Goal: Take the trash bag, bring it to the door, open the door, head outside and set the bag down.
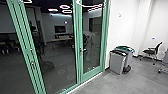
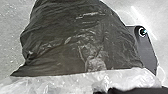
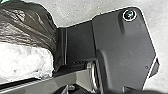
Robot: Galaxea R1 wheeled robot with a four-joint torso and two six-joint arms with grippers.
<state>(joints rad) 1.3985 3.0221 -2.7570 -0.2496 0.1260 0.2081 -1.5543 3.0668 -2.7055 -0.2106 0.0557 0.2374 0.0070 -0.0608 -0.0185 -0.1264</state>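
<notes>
A green-framed glass door (image 1: 92, 37) stands ahead, slightly right of centre in the head view, with a handle (image 1: 83, 50) on its left side. Dark plastic of the trash bag (image 2: 75, 45) shows large in the left wrist view, with a pale, crinkled plastic part (image 2: 57, 83) along it. In the right wrist view the same dark bag (image 3: 27, 22) lies beside the robot's base, and its whitish part (image 3: 25, 61) is there too. How either gripper stands against the bag cannot be made out.
Right of the door, grey bins (image 1: 117, 61) stand against the white wall (image 1: 123, 27). A black office chair (image 1: 152, 51) is farther right. Through the glass, a table (image 1: 62, 39) and chairs show in a dark room. Another green frame post (image 1: 27, 50) rises at the left.
</notes>
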